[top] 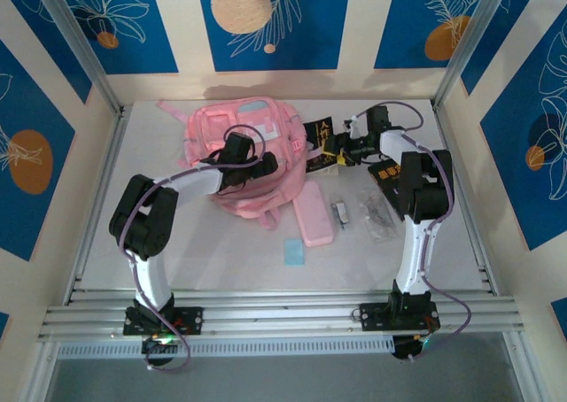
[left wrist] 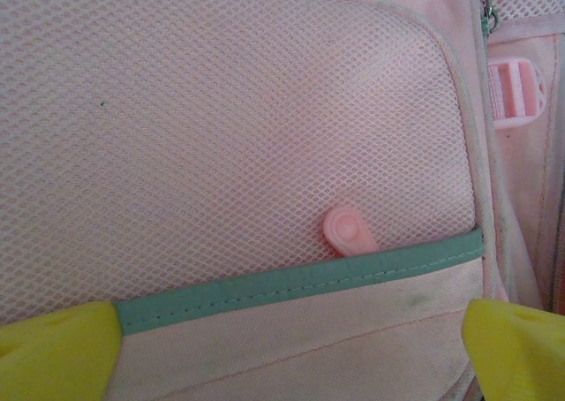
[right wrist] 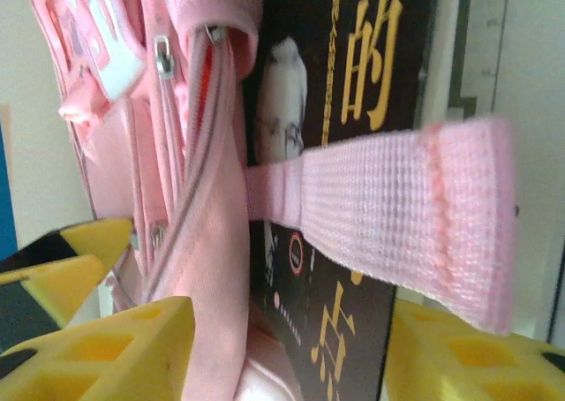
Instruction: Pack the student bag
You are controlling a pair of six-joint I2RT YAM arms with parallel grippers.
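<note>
- Two tools, two different stories. The left tool [left wrist: 282, 366] is spread as wide as it goes, yellow fingers [left wrist: 53, 352] off at either edge of its wrist view, gripping nothing.
- It hangs right over the student bag [top: 221, 123], facing the mesh pocket [left wrist: 221, 136] with its teal trim [left wrist: 300, 277] and a little pink zipper pull [left wrist: 349, 231].
- The right tool [right wrist: 287, 326] is roughly half spread. A pink strap [right wrist: 397, 233] crosses in front of the gap, not clearly pinched.
- Behind the strap is a black book [right wrist: 353, 83] with gold lettering, with the bag's zippered edge to the left.
- The left arm bends at the elbow and reaches in over the bag. The right arm stretches toward the bag's right side.
- The bag lies at the back of the counter [top: 221, 251], with a pink pencil case [top: 313, 214] just in front of it.
</note>
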